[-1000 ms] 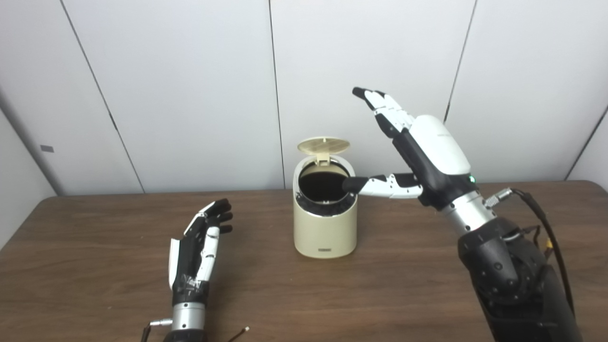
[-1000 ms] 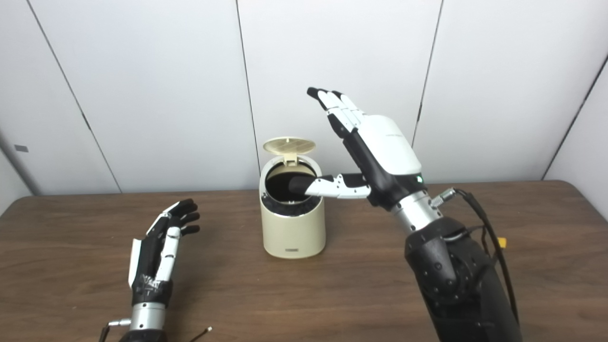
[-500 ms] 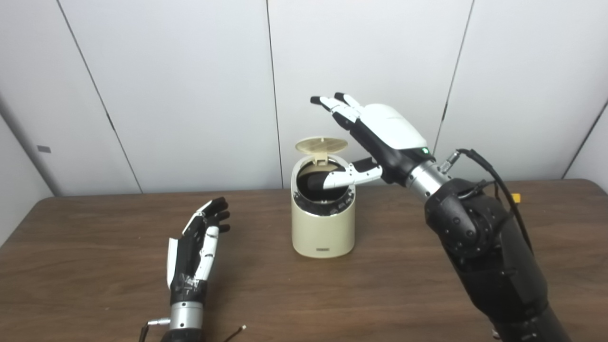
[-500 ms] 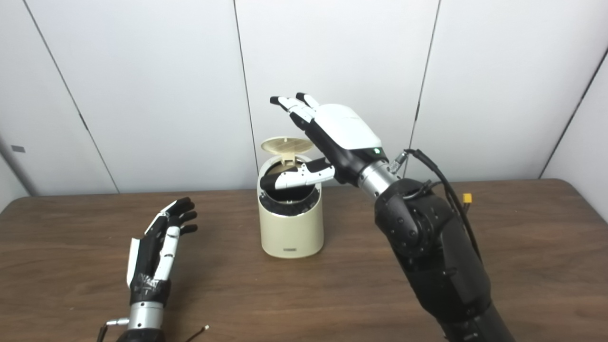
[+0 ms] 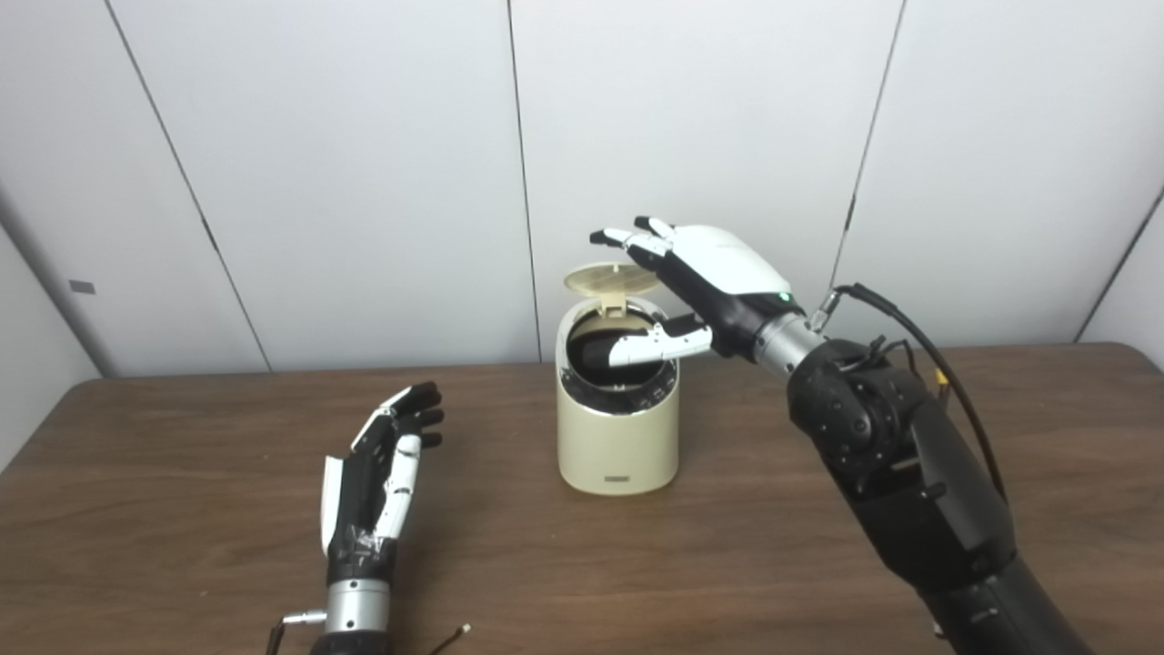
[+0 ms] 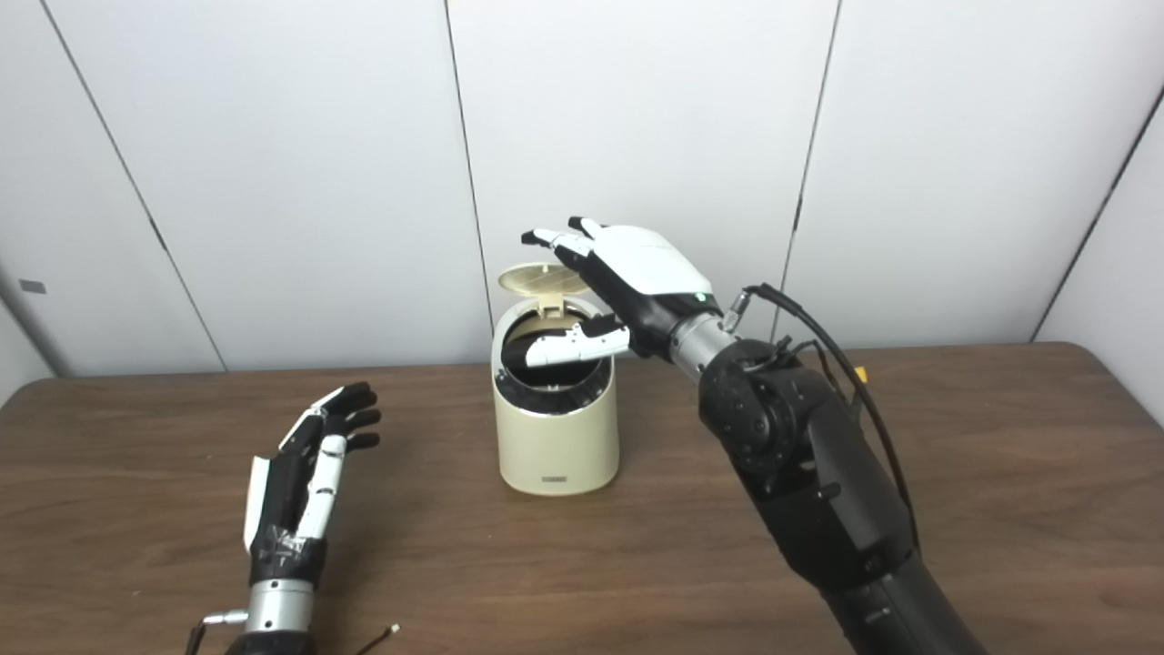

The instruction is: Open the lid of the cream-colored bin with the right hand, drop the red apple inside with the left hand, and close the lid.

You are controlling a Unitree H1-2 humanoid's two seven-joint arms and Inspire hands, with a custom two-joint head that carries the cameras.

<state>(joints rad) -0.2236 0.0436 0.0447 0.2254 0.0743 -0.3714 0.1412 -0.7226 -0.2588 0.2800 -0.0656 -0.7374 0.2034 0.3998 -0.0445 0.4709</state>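
Observation:
The cream-colored bin (image 5: 618,446) stands upright at the middle of the brown table, its round lid (image 5: 611,277) swung up and open at the back. The inside is dark and no apple shows. My right hand (image 5: 705,277) is open above the bin; its fingers (image 5: 627,238) reach over the raised lid and its thumb (image 5: 650,344) lies across the bin's mouth. My left hand (image 5: 377,473) is held open above the table to the left of the bin, holding nothing. In the right eye view the bin (image 6: 556,441) and right hand (image 6: 637,273) look the same.
The brown wooden table (image 5: 182,509) runs across the whole picture, with white wall panels (image 5: 364,164) behind it. A black cable (image 5: 918,341) loops off my right forearm. A thin wire end (image 5: 455,634) lies near the front edge by my left wrist.
My right hand has come down and moved left, from raised beside the bin to just over the open lid. The left hand has stayed where it was.

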